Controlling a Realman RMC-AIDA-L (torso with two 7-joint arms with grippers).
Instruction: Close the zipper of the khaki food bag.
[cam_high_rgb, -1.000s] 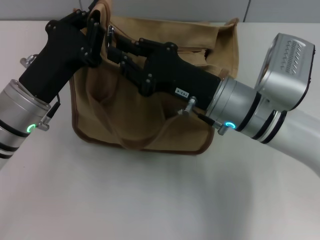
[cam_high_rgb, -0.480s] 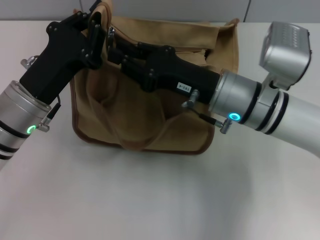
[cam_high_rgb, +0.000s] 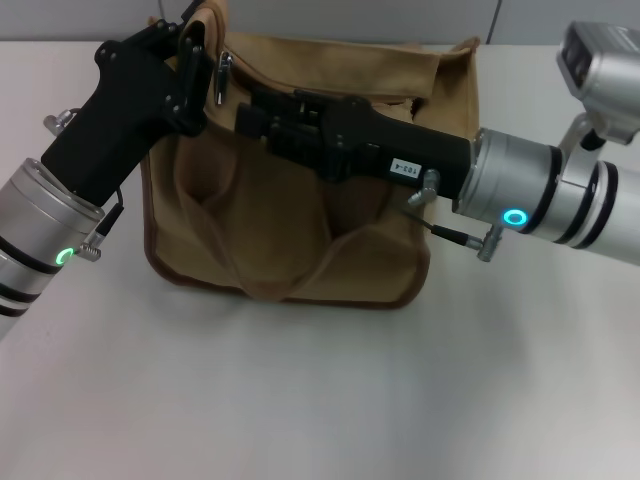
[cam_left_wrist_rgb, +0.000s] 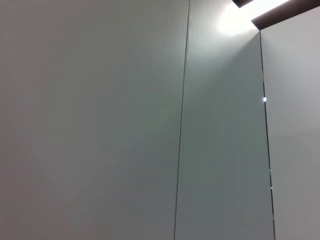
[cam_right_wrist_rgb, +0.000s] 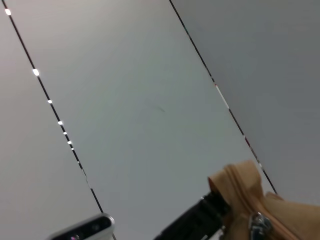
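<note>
The zipper's silver pull (cam_right_wrist_rgb: 259, 223) is seen in both the head view and the right wrist view. In the head view, the khaki food bag's (cam_high_rgb: 300, 240) far-left corner is pinched by the left gripper (cam_high_rgb: 200, 62). The pull lies just left of the right gripper (cam_high_rgb: 250, 112), whose finger state cannot be told.

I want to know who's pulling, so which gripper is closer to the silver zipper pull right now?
Left. The left gripper sits beside the pull tab at the bag's left top corner; the right gripper lies across the khaki food bag, slightly farther right.

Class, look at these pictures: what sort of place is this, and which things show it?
Probably a robotics lab or test bench: a bare white tabletop, plain grey wall panels, and two black robot grippers, left and right, working on a tan canvas bag.
</note>
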